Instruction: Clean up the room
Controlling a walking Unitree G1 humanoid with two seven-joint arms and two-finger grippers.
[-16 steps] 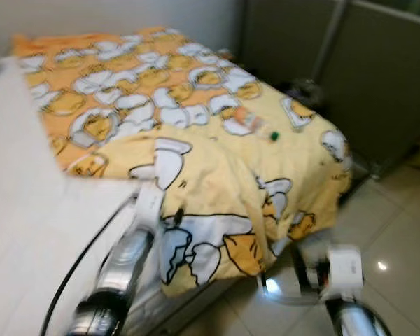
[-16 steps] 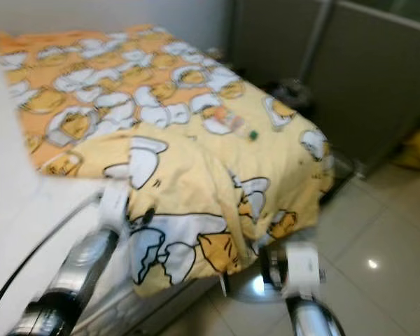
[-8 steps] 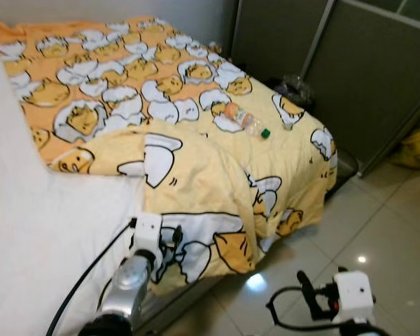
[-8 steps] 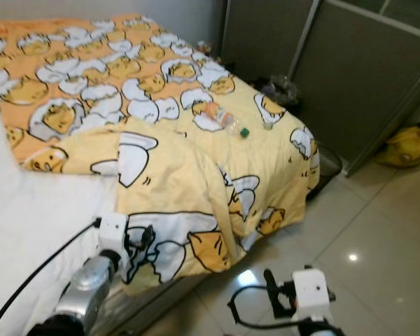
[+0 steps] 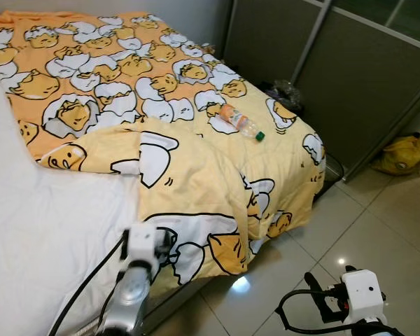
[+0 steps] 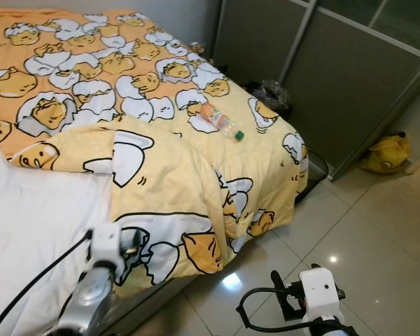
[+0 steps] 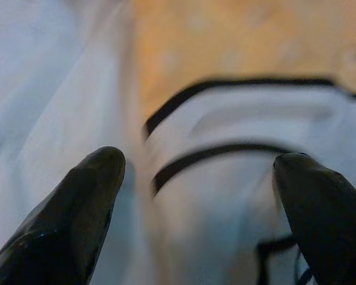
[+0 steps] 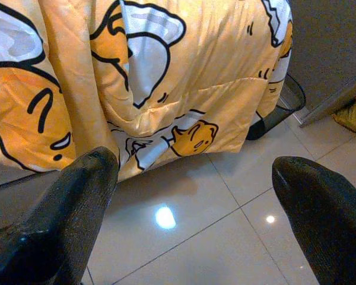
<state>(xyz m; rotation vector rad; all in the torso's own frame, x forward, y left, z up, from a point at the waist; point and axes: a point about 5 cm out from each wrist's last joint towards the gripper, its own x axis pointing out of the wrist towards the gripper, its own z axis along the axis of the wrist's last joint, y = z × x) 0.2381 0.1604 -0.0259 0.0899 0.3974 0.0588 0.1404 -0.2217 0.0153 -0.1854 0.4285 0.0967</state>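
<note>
Left eye view: a bottle [image 5: 241,122] lies on the bed's quilt [image 5: 196,175], bin [image 5: 288,93] beyond, yellow bag [image 5: 400,152] farther off; both left end effector [image 7: 196,178] and right end effector [image 8: 196,172] gape, empty.

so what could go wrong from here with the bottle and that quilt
1. The bottle lies on its side on the quilt near the bed's far edge. If the open left gripper, close against the quilt's hanging corner, pulls the fabric, the bottle may roll off onto the floor.
2. The quilt is bunched and draped over the edge, so a pull could drag more of it down.
3. The open right gripper hangs well above the glossy tiles, away from the wire basket.
</note>
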